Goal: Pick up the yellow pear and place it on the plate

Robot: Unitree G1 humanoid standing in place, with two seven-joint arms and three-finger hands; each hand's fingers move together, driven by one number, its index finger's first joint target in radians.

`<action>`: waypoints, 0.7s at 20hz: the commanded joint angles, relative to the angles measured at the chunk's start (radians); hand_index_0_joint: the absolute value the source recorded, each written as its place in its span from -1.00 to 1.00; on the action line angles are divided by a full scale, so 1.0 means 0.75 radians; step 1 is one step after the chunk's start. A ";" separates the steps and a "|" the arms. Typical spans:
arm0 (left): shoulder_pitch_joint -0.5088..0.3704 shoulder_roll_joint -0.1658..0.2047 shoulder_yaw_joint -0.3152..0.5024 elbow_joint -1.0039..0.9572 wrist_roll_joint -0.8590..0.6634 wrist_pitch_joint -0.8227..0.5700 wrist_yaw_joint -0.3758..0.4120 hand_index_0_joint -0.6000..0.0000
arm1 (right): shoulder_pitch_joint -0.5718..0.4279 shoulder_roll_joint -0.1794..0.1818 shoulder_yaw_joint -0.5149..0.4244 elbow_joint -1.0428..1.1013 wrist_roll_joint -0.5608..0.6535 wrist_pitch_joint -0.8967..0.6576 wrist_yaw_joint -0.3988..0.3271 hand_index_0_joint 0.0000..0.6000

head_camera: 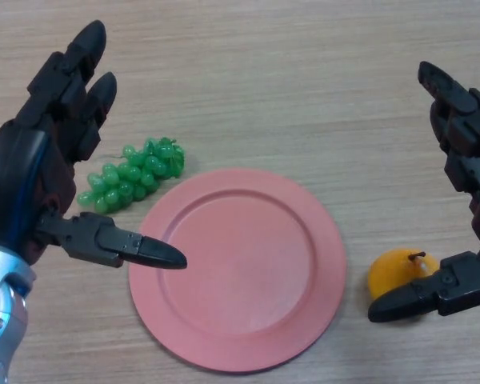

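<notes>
A yellow pear with a dark stem lies on the wooden table just right of the pink plate, which holds nothing. My right hand hovers over the pear at the right edge, fingers straight and open; its thumb crosses in front of the pear's lower side, and I cannot tell whether it touches. My left hand is at the left, open, with its thumb pointing over the plate's left rim.
A bunch of green grapes lies on the table just beyond the plate's upper left rim, beside my left hand's fingers. Bare wooden tabletop stretches across the far side.
</notes>
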 commanded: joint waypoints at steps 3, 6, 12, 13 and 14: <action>0.002 0.051 0.050 -0.033 0.061 -0.187 -0.070 1.00 | 0.040 -0.035 -0.108 -0.058 -0.009 -0.248 0.066 -1.00; 0.021 0.029 0.062 0.019 0.085 -0.249 -0.101 1.00 | 0.108 -0.006 -0.125 0.024 -0.061 -0.358 0.126 -1.00; 0.066 0.006 0.020 0.088 0.138 -0.334 -0.056 1.00 | 0.078 -0.025 -0.128 0.407 -0.068 -0.741 0.144 -1.00; 0.066 0.003 0.012 0.084 0.141 -0.330 -0.053 1.00 | 0.060 -0.030 -0.135 0.470 -0.049 -0.780 0.136 -1.00; 0.065 0.001 0.002 0.079 0.146 -0.321 -0.052 1.00 | 0.038 -0.043 -0.137 0.557 -0.067 -0.850 0.125 -1.00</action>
